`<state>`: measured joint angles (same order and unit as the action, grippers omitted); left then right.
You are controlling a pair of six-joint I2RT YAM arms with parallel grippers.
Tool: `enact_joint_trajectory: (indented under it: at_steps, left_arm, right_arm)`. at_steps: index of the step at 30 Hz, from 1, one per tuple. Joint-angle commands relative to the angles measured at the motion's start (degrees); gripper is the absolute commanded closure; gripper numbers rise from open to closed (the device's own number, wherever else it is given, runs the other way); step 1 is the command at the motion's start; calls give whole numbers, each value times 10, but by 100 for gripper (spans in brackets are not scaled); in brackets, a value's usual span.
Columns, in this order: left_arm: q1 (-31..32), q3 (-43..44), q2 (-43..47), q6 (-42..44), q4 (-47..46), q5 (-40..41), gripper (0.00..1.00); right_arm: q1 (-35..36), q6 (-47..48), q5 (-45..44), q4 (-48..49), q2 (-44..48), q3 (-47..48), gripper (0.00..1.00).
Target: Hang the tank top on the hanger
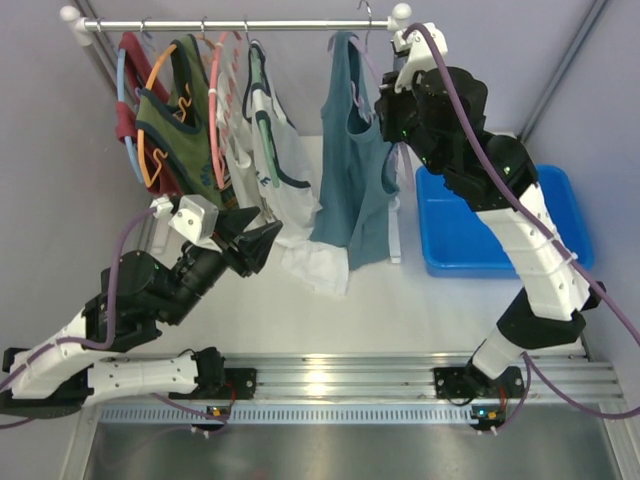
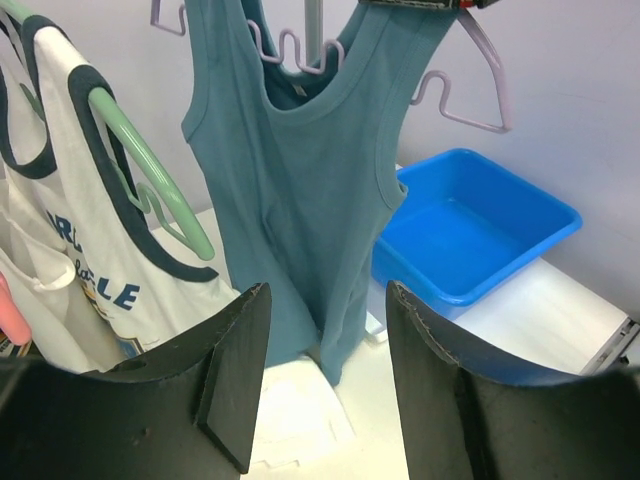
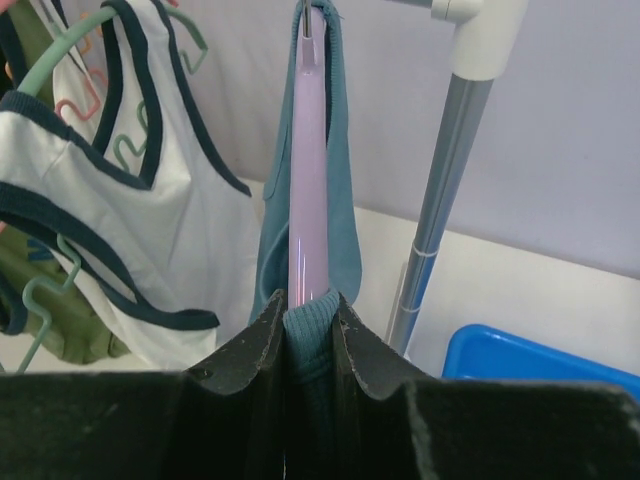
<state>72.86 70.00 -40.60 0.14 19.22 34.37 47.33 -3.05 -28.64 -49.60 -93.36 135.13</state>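
We log the tank top (image 1: 352, 170) hanging on the hanger (image 3: 308, 150) at the rail (image 1: 240, 25), the right gripper (image 3: 308, 305) with jaws clamped on 1 strap at the hanger's end, the left gripper (image 2: 328, 300) with jaws apart and empty, and we judge a snagging release could drag that strap off.

Left arm (image 1: 150, 285) folded low, elbow back near its base, forearm angled up and right. Left end effector (image 1: 262, 243) open, fingers (image 2: 235, 370) well apart, gripping nothing. Right arm (image 1: 520, 210) stretched up and forward, wrist turned left at the top. Right end effector (image 1: 383, 100) clamped on the tank top (image 1: 350, 170) strap, fingers (image 3: 265, 335) nearly together. It probably pinches the hanger (image 3: 307, 150) tip too, though that's hard to tell.
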Motion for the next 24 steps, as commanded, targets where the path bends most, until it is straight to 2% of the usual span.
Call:
enact_joint_trajectory:
  at_steps: [1,12,24]
  left_arm:
    - [3,-3,1,0,3,5,46]
    - [3,5,4,-1,13,5,46]
    - [3,8,10,-17,24,7,46]
  right_arm:
    - [-8,18,-28,119,-9,27,100]
    - [-9,3,-50,164,-64,22,100]
    - [-10,-12,-52,173,-70,-14,100]
